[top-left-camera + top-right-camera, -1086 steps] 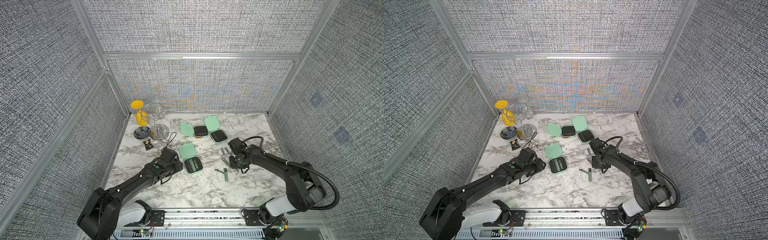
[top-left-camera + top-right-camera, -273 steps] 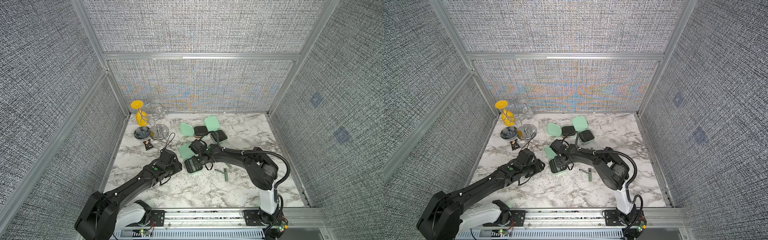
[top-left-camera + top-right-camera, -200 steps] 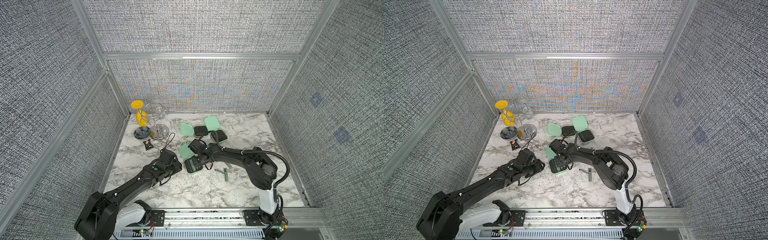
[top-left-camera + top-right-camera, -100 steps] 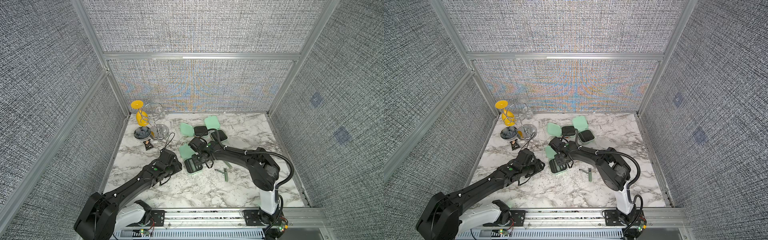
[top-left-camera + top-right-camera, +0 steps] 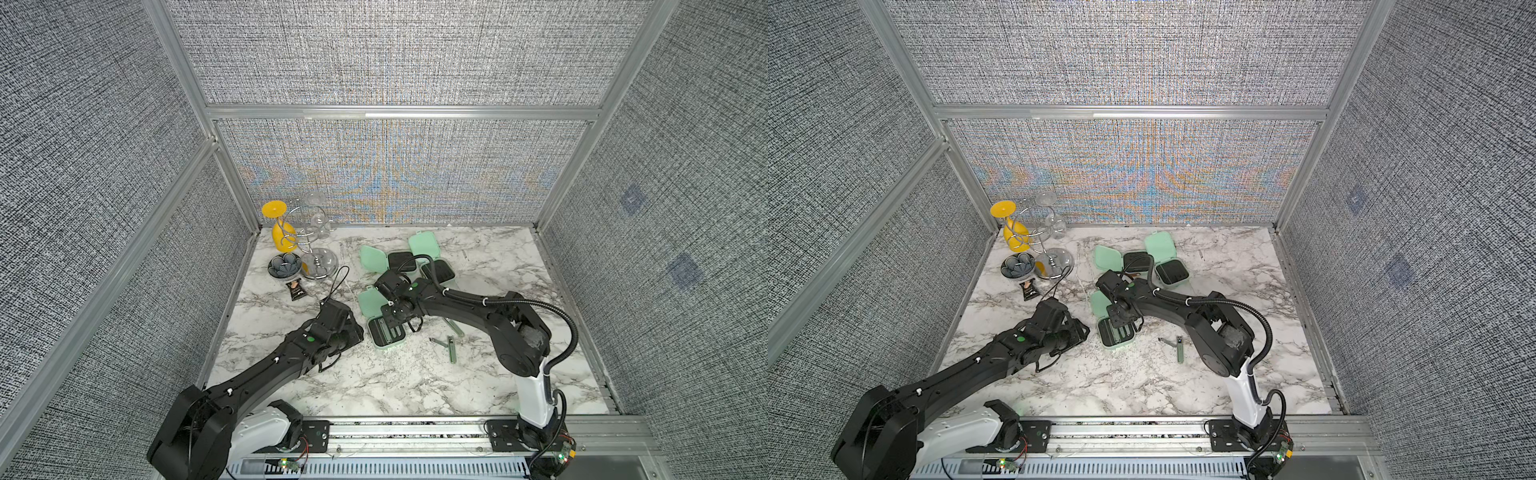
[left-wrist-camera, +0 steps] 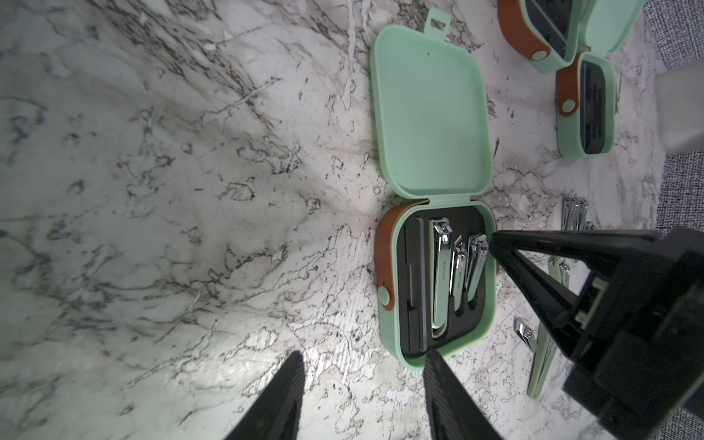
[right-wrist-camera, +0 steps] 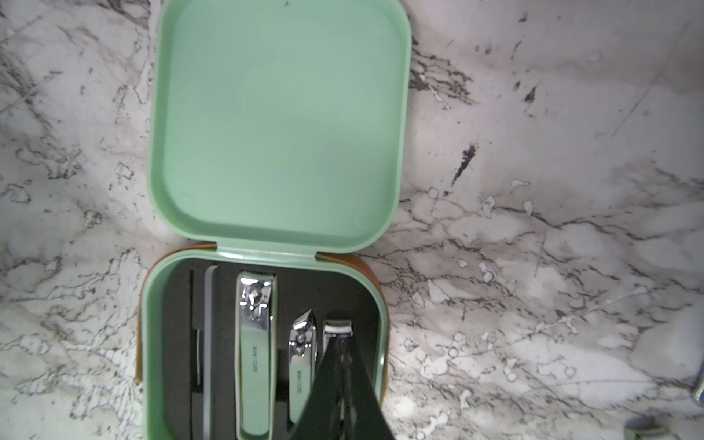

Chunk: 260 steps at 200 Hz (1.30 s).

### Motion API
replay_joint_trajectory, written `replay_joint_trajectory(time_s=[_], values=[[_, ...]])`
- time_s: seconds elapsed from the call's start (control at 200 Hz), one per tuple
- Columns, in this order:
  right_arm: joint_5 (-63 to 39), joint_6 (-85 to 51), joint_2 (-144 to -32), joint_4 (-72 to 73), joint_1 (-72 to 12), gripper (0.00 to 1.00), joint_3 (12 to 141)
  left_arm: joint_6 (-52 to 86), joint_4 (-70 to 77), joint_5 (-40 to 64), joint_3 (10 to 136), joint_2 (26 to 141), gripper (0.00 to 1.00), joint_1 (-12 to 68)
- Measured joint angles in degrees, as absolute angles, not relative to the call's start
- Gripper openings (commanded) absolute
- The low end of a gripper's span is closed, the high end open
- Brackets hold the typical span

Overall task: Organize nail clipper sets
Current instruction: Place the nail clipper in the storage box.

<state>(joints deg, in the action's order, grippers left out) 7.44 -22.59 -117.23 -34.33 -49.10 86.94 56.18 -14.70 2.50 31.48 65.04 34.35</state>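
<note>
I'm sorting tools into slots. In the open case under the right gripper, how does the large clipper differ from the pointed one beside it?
The large clipper is longer and wider than the pointed clipper. The large clipper's chrome head ends square; the pointed clipper's tapers to a slanted tip. Both have mint-green handles and lie parallel in the black foam of the case.
</note>
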Motion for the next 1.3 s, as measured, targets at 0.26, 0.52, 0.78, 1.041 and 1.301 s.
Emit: replay_joint_trajectory(time_s=[0.26,0.52,0.78,1.041,1.301], values=[[6.9,-22.6,-118.1,-34.2,-49.0,0.08,87.2,56.2,-14.7,2.1,31.5,64.9,0.53,34.3],[6.5,-22.6,-118.5,-32.8,-49.0,0.08,86.9,56.2,-14.7,1.9,31.5,64.9,0.53,34.3],[6.5,-23.3,-117.9,-30.8,-49.1,0.07,85.0,56.2,-14.7,1.9,31.4,64.7,0.53,34.3],[7.0,-24.5,-117.9,-26.8,-49.6,0.06,82.1,56.6,-14.8,1.9,30.9,64.4,0.53,34.3],[7.7,-25.4,-117.8,-26.0,-50.0,0.06,81.1,56.6,-14.9,1.8,30.7,64.0,0.53,34.3]])
